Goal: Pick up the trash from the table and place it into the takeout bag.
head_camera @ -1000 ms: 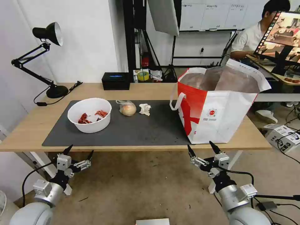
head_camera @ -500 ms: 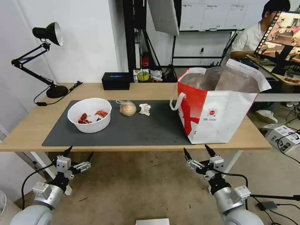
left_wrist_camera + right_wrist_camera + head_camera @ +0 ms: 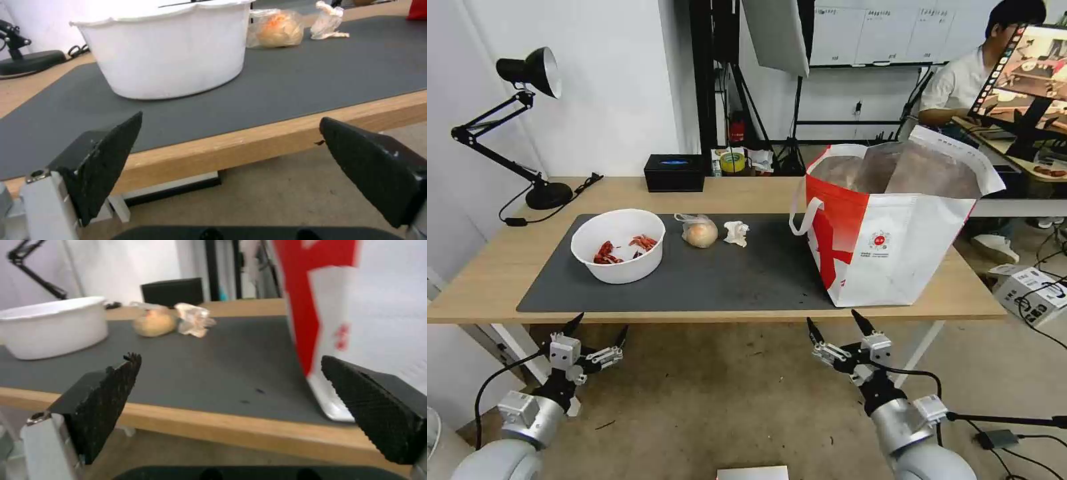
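On the table's [image 3: 494, 267] dark grey mat sit a white bowl [image 3: 618, 245] holding red shell scraps, a clear bag with a tan bun [image 3: 699, 233] and a crumpled white tissue [image 3: 736, 233]. The white-and-red takeout bag [image 3: 894, 227] stands open at the right end of the table. Both grippers hang just in front of the table's front edge, open and empty: my left gripper [image 3: 598, 327] in front of the bowl's side, my right gripper [image 3: 835, 325] in front of the bag's left corner. The left wrist view shows the bowl [image 3: 171, 50], bun [image 3: 276, 28] and tissue [image 3: 329, 20]; the right wrist view shows the bowl [image 3: 53, 326], bun [image 3: 153, 323], tissue [image 3: 193, 320] and bag [image 3: 356, 306].
A black desk lamp [image 3: 527, 127] stands at the table's back left, with a black rectangular box [image 3: 674, 173] at the back edge. A white box [image 3: 1030, 287] and cables lie on the floor to the right. Tripods and stands fill the space behind the table.
My right gripper has lowered and drifted left, away from the bag's base. The left gripper has barely moved. Nothing on the table moved.
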You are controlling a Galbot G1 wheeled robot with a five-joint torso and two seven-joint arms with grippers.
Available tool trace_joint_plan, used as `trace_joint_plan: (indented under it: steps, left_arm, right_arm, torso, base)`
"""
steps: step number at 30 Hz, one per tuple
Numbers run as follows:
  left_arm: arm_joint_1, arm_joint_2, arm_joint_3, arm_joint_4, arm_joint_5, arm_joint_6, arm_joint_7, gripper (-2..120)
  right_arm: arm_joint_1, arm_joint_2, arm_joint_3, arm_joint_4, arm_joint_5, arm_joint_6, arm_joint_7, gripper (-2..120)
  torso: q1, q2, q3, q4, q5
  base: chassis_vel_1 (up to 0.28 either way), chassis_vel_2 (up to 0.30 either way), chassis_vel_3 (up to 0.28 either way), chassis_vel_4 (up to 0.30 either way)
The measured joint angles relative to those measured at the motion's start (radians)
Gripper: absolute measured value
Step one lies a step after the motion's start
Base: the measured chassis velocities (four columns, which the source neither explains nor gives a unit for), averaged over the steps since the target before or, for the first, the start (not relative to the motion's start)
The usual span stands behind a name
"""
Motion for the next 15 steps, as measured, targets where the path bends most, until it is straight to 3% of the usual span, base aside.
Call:
trace_joint_plan:
  steps: [15]
  left_arm:
    - [-0.016, 0.004, 0.000, -0.011, -0.002, 0.000, 0.018, 100]
  right_arm:
    - [0.302, -0.087, -0.156, -0.059, 0.131, -0.140, -0.047, 100]
  torso:
    - [0.000, 0.000, 0.000, -0.0002, 0.0001]
  base:
    - [0.000, 0.000, 0.000, 0.000]
